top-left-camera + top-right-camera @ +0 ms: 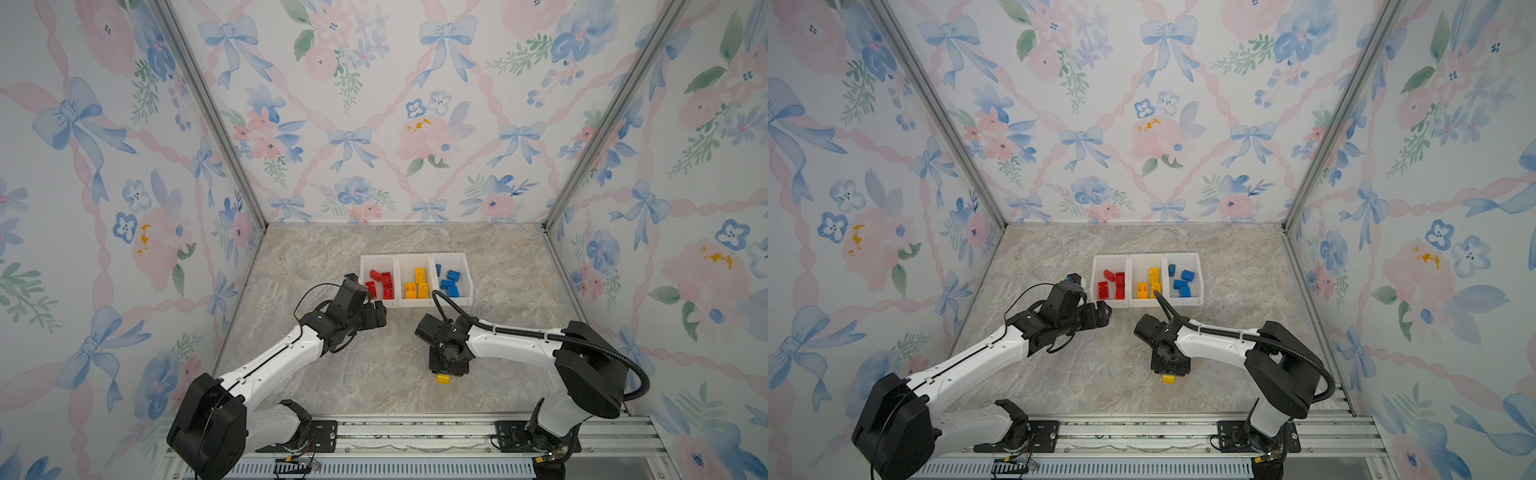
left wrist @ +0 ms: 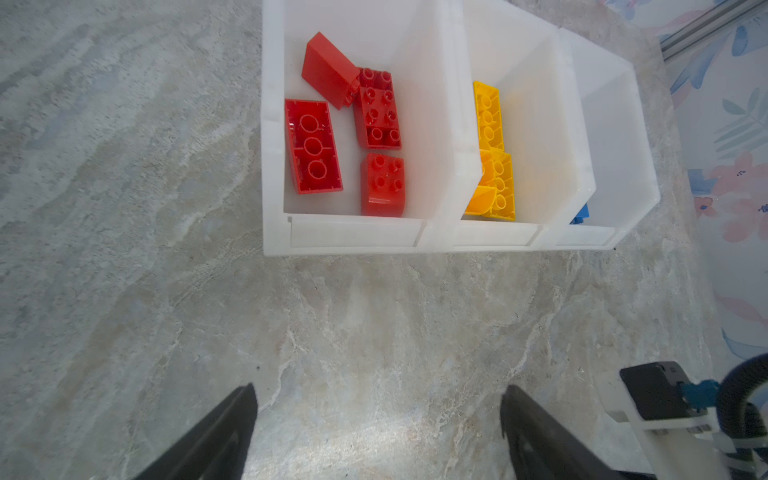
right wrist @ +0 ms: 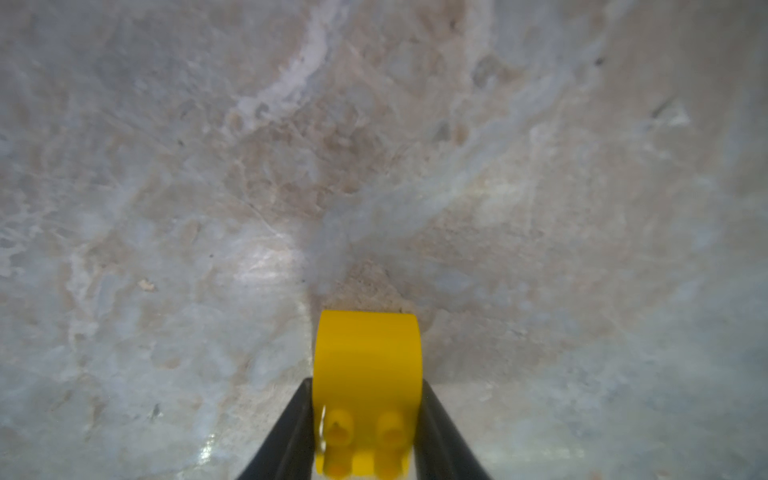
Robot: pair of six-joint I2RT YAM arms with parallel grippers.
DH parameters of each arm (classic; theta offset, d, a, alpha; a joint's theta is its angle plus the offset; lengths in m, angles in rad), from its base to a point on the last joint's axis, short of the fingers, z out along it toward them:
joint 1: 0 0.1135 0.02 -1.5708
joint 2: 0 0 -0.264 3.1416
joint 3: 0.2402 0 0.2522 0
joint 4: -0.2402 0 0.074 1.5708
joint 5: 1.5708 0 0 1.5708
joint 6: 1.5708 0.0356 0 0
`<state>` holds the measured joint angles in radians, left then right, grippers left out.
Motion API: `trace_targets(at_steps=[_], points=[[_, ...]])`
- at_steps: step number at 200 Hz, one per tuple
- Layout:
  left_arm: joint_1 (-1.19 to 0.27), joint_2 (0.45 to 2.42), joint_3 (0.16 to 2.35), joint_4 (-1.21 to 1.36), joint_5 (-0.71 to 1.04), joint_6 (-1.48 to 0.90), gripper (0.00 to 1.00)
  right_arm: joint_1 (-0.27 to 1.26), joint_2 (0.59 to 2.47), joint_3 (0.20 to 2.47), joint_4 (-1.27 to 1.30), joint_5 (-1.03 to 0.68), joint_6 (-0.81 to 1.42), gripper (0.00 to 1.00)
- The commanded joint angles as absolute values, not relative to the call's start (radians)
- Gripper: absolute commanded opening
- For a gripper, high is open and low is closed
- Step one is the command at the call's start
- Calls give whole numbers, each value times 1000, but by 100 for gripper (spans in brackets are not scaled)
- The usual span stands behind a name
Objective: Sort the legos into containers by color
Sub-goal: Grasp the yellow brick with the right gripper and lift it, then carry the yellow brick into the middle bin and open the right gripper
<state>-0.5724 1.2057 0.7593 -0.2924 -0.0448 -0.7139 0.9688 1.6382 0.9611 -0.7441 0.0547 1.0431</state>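
The containers (image 1: 415,255) are three joined white bins at mid-table. In both top views the left bin holds red legos (image 1: 384,282), the middle one yellow legos (image 1: 419,284) and the right one blue legos (image 1: 449,282). A lone yellow lego (image 1: 443,378) lies near the table's front. My right gripper (image 3: 368,382) points down over it, its fingers (image 3: 291,424) closing in on both sides of the brick on the surface. My left gripper (image 2: 379,388) hovers open and empty just in front of the red bin (image 2: 357,237).
The right arm's black cable (image 1: 457,309) arcs up in front of the yellow and blue bins. Floral walls with metal posts (image 1: 582,166) enclose the marble table on three sides. An aluminium rail (image 1: 415,432) carrying both arm bases runs along the front edge.
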Motion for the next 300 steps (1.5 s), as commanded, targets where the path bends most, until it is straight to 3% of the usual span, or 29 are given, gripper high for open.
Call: trace_targets(at_steps=[1, 72, 140, 300], points=[[-568, 1187, 748, -286, -57, -700, 94, 985, 1631, 1000, -811, 101, 1030, 38], [-568, 1181, 750, -287, -57, -695, 94, 964, 1546, 1089, -854, 159, 973, 36], [-568, 1167, 746, -287, -58, -699, 93, 854, 1585, 1267, -860, 170, 780, 36], [-568, 1121, 723, -287, -65, -749, 93, 628, 2059, 1832, -785, 96, 499, 37]])
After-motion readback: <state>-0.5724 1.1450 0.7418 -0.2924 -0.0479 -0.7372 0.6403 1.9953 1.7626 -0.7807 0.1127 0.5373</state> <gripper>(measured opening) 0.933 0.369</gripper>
